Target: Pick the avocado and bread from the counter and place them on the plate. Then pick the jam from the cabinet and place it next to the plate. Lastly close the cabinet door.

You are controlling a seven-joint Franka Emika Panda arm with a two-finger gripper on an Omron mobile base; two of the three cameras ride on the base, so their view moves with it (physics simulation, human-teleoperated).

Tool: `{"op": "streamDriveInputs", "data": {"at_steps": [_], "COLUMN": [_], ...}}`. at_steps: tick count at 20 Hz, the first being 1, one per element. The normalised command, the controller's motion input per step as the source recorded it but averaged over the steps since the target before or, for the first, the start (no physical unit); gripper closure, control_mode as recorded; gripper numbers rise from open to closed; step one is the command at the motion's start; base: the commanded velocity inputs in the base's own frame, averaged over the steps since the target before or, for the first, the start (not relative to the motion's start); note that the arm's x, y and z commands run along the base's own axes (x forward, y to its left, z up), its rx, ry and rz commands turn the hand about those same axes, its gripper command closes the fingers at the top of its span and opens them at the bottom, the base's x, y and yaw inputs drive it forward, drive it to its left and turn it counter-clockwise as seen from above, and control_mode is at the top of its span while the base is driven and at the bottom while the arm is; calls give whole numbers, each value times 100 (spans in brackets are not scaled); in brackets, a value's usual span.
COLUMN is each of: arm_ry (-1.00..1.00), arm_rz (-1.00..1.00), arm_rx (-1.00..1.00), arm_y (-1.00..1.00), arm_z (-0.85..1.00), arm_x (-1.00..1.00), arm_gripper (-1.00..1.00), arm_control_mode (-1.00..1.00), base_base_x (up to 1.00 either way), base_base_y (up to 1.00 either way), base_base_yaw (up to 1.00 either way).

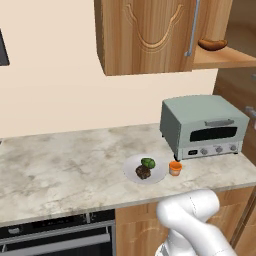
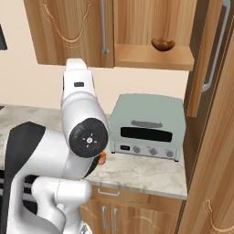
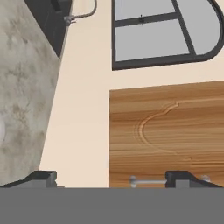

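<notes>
With avocado and bread plated and jam beside, the gripper, jaws apart, should push the cabinet door at right frame squarely shut.

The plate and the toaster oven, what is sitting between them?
In the left base view, the jam stands on the counter between the plate and the toaster oven, right beside the plate's rim.
</notes>
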Motion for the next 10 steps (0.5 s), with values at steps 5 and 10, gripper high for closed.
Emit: {"op": "streamDriveInputs", "data": {"at_steps": [5, 10], "arm_ry": [-2, -2], "arm_rz": [0, 0], "arm_rx": [0, 0], "arm_y": [-9, -29], "arm_z": [0, 0], "arm_x": [-70, -33], "arm_gripper": [-100, -100], "arm_control_mode": [-100, -100], "base_base_x": [0, 0], "base_base_y": [0, 0], "base_base_yaw": [0, 0]}}
